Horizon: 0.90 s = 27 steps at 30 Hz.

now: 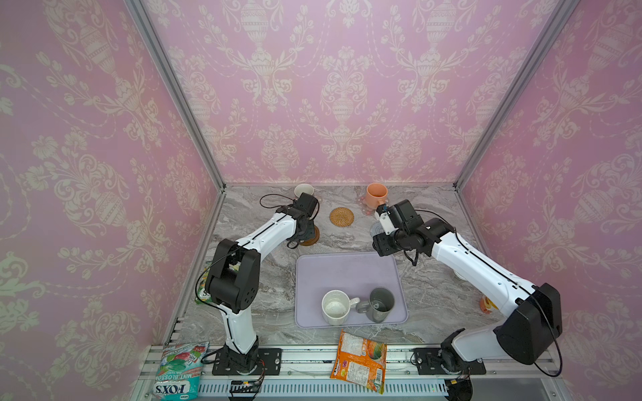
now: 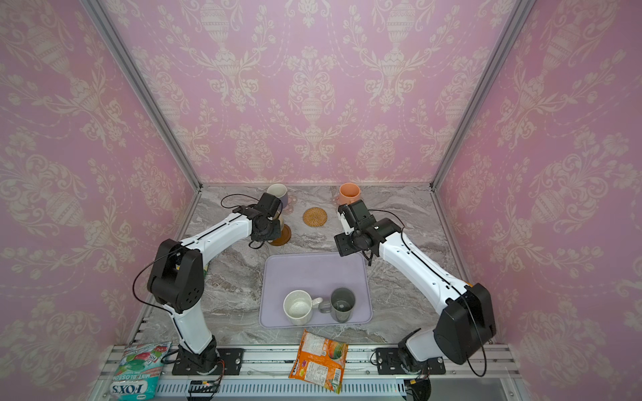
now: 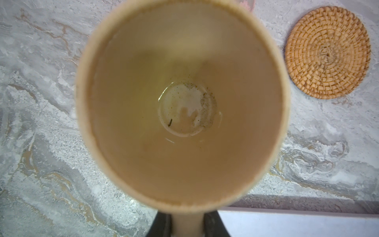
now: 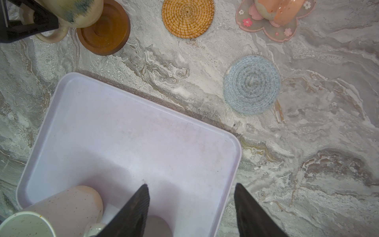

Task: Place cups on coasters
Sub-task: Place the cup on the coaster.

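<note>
My left gripper is shut on the handle of the beige cup, whose inside fills the left wrist view. That cup is at the edge of the dark brown wooden coaster; I cannot tell if they touch. The lavender cup stands at the back left. A peach cup stands on a pink flower coaster. The rattan coaster and the grey-blue coaster are bare. My right gripper hangs open over the tray's corner.
The lavender tray holds a speckled white cup and a dark grey cup at its near end. An orange snack bag and a mint sweets bag lie at the front edge. Walls close three sides.
</note>
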Available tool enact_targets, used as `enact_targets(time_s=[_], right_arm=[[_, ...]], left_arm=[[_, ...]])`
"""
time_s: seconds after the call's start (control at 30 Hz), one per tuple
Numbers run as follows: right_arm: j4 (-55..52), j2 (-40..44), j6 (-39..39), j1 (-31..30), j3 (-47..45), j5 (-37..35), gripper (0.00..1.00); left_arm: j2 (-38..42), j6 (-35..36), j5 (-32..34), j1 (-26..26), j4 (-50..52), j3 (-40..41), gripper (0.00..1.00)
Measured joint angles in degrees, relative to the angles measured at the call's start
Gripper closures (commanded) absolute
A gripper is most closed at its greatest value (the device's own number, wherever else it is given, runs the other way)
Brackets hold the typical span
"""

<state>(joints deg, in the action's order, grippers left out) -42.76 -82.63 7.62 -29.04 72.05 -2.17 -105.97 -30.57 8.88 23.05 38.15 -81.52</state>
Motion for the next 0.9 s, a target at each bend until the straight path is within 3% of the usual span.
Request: enact_targets(time_s=[0.9], right_arm=[[0.02,-0.44,-0.09,0.0,-0.02,-0.22,0.33]], left_arm=[[-1.73,-0.42,-1.01,1.88,0.79,-1.57,1.0]])
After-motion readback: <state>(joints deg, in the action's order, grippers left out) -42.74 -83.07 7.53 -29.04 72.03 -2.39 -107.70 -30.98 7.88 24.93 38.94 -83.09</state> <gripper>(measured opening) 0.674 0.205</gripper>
